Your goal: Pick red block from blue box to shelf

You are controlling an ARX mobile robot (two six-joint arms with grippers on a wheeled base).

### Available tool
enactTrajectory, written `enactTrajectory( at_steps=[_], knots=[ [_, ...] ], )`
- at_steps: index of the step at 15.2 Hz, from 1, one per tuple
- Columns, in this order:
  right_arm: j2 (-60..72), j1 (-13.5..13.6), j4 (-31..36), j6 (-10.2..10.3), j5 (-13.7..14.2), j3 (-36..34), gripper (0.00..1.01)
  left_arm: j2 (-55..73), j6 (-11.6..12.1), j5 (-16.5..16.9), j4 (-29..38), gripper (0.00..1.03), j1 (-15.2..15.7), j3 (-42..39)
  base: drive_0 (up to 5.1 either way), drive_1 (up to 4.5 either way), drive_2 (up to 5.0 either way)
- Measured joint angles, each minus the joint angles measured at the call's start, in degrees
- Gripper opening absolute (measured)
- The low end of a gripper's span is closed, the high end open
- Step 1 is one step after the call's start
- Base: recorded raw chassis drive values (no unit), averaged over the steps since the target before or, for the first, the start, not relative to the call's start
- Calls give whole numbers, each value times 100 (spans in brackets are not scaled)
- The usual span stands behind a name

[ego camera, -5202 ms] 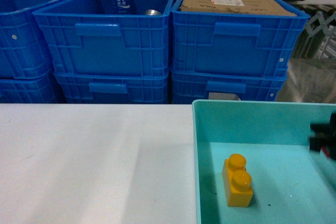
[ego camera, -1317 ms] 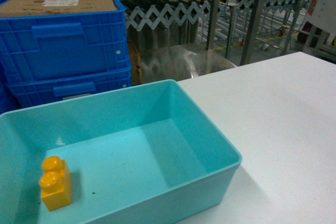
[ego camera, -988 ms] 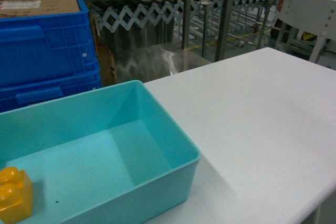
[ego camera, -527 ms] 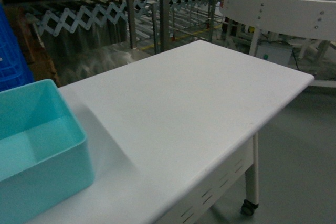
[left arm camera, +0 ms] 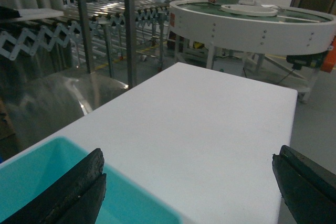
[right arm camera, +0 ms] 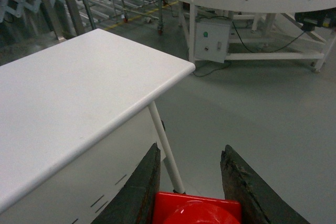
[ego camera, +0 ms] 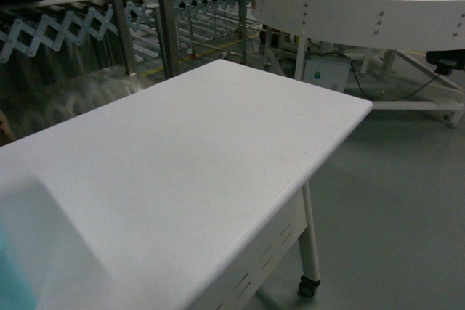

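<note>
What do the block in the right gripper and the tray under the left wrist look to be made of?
Red block: seemingly glossy moulded plastic, with a sheen on its rounded stud. Blue box: probably smooth turquoise plastic, plain even walls, softer sheen.

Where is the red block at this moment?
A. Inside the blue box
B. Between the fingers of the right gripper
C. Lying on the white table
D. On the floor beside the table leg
B. The right wrist view shows the red block held between the two dark fingers of the right gripper, above the grey floor and past the edge of the white table.
</note>
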Motion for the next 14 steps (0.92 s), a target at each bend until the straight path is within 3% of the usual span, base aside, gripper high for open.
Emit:
enactTrajectory(
  at_steps=[7, 9, 14],
  knots=[
    [9, 0, -4, 0, 2, 0, 29, 9, -2, -4, -11, 98, 0, -2, -164, -139, -189],
    [9, 0, -11, 0, -2, 0, 29, 9, -2, -9, -22, 98, -7, -2, 309, -549, -206],
    [-2, 0, 13, 0, 0, 0, 29, 4, -2, -2, -31, 98, 0, 0, -168, -168, -168]
  ],
)
